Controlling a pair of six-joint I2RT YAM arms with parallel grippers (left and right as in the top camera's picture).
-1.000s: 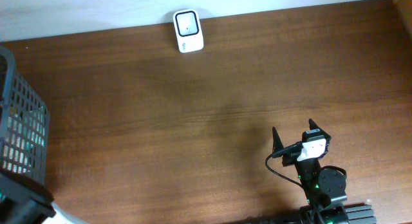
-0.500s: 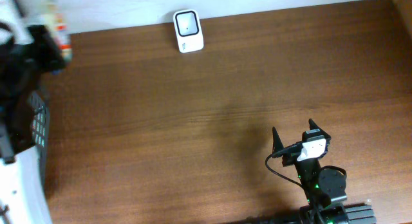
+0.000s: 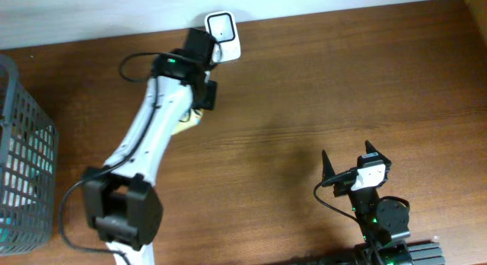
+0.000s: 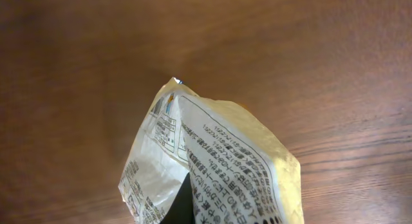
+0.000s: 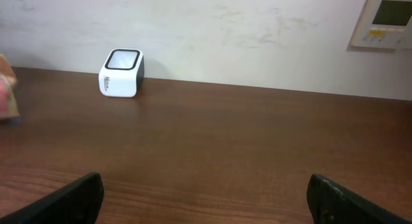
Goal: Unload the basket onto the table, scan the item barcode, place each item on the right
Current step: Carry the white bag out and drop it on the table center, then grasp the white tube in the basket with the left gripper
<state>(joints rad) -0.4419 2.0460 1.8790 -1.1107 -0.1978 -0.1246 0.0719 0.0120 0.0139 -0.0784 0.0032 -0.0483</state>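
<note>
Leaning toward the scanner (image 3: 221, 35), left arm (image 3: 156, 135) (claw (image 3: 203, 100) pinching packet (image 4: 219, 159)).

- You're looking at a cream foil pouch (image 4: 225, 163) carrying dense black Japanese print, being held creased and tilted over the wooden table (image 3: 304, 105), near the scanner.
- The white barcode scanner (image 5: 120, 73) is sitting upright at the table's far edge, its dark window facing up.
</note>
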